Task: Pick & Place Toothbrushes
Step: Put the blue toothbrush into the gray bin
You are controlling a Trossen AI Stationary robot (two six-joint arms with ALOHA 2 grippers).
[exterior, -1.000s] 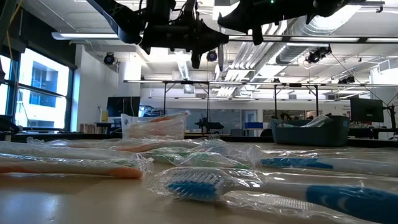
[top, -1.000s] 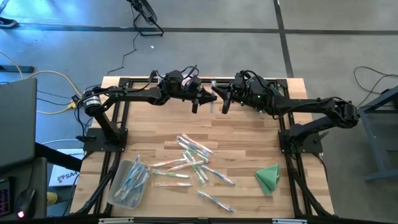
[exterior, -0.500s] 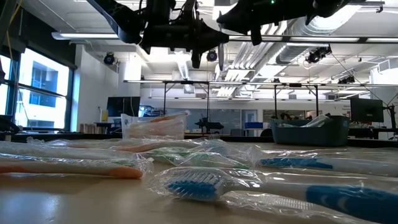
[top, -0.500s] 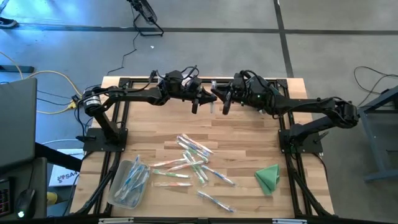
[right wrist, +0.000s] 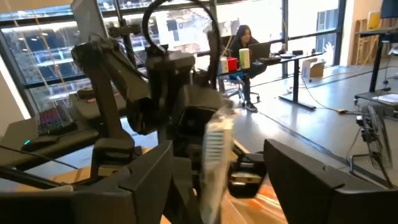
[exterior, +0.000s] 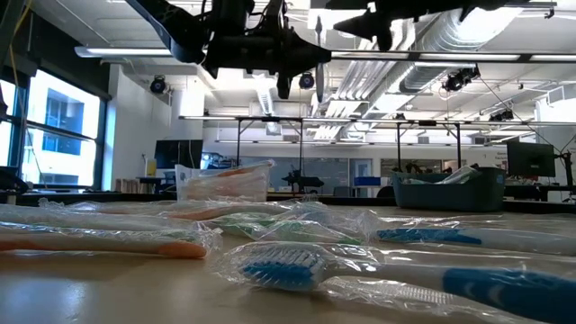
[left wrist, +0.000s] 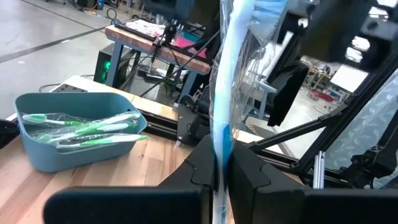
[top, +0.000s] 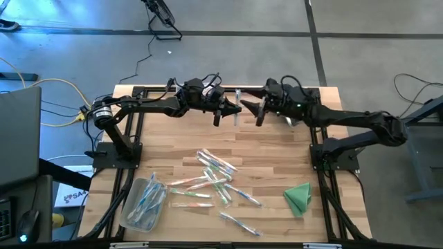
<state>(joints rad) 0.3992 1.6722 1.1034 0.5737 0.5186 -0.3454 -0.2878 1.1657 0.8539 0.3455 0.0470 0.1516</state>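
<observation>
Handover aloft at the surface's (top: 277,149) far edge: left tool (left wrist: 216,167) clenched on a wrapped blue toothbrush (left wrist: 225,81) held upright, right tool (top: 257,112) spread wide, evidently having released; other toothbrushes (top: 211,177) lie scattered mid-surface, some in the bin (top: 131,207).

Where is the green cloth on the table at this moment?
In the high view, the folded green cloth lies on the table's right side near the front edge, apart from the scattered toothbrushes to its left.
</observation>
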